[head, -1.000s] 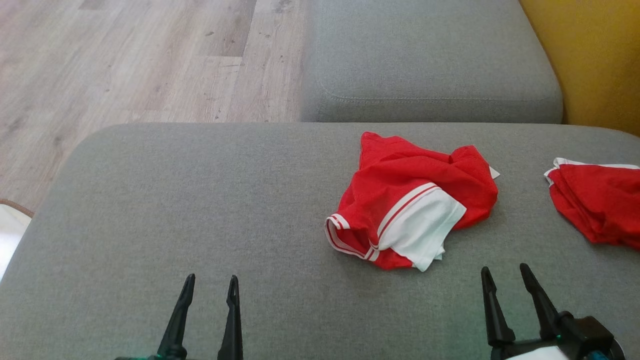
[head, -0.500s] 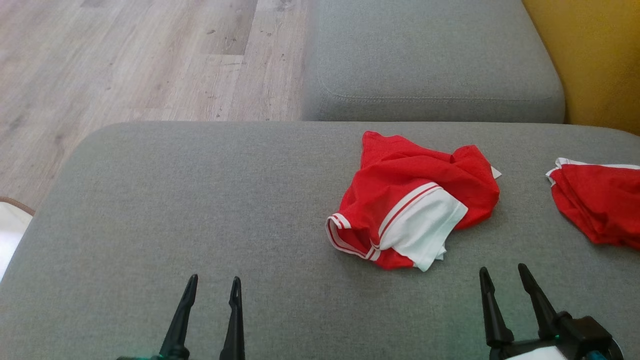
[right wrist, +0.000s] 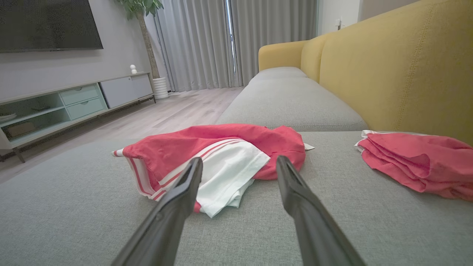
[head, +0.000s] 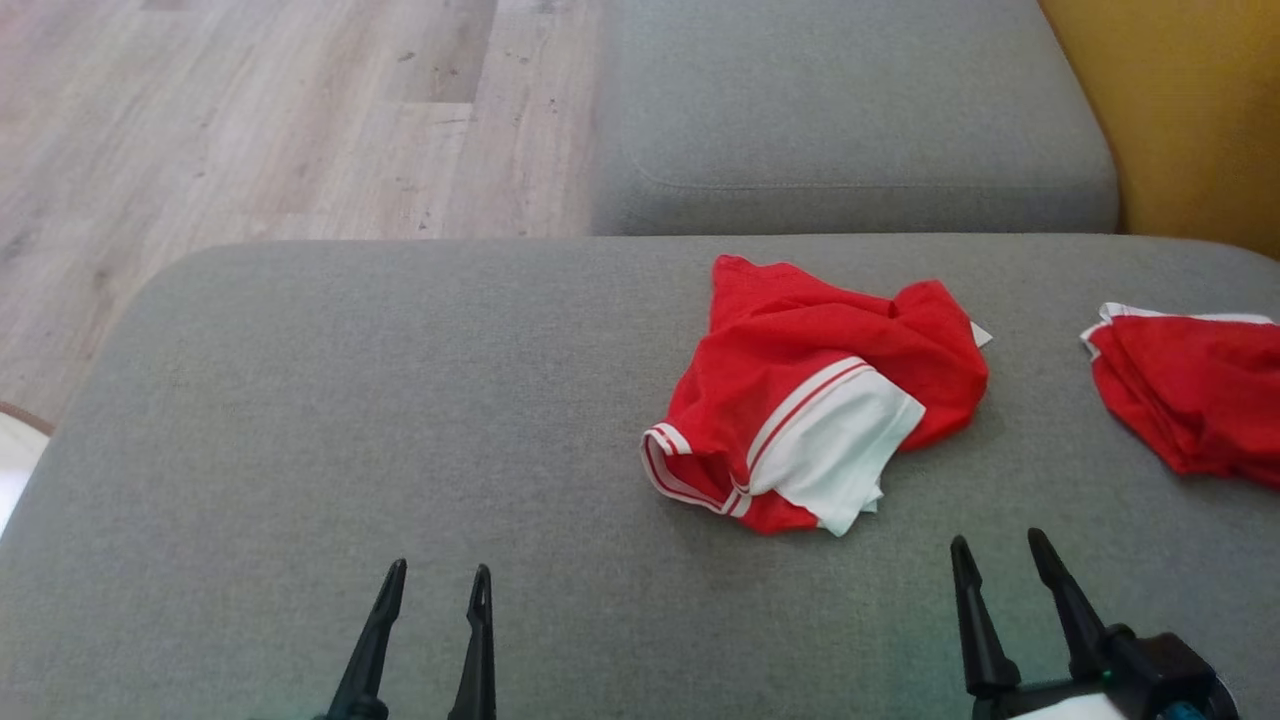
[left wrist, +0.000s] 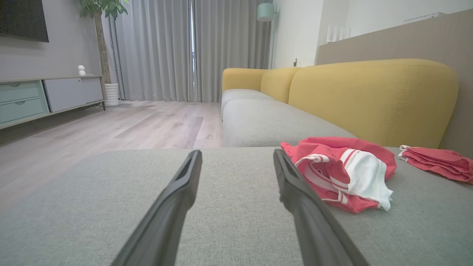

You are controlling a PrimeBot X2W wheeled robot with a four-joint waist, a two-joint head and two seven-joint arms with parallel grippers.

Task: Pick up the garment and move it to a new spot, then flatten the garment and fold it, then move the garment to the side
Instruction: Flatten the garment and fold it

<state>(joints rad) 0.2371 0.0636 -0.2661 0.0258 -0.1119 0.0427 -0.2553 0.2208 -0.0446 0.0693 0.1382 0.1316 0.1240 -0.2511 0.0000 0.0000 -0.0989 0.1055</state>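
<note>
Lying crumpled on the grey seat cushion [head: 350, 400], the red garment [head: 820, 400] with its white panel and white stripes sits toward 3 o'clock of the head view's centre. A small white tag [head: 982, 335] pokes out at its 2 o'clock edge; any print on it is too small to read.

The right gripper [head: 999, 540] is near the garment's 5 o'clock side, clear of the cloth. Its two dark fingers are spread, hold nothing and lean a little toward 11 o'clock. In the right wrist view the white panel lies just beyond and between the fingertips.

The left gripper [head: 440, 568], at 7 o'clock of the head view, points toward 12 with its fingers apart and empty, and the garment is well off at its 2 o'clock.

A second, folded red cloth [head: 1190, 400] lies at the 3 o'clock edge, apart from the garment.
</note>
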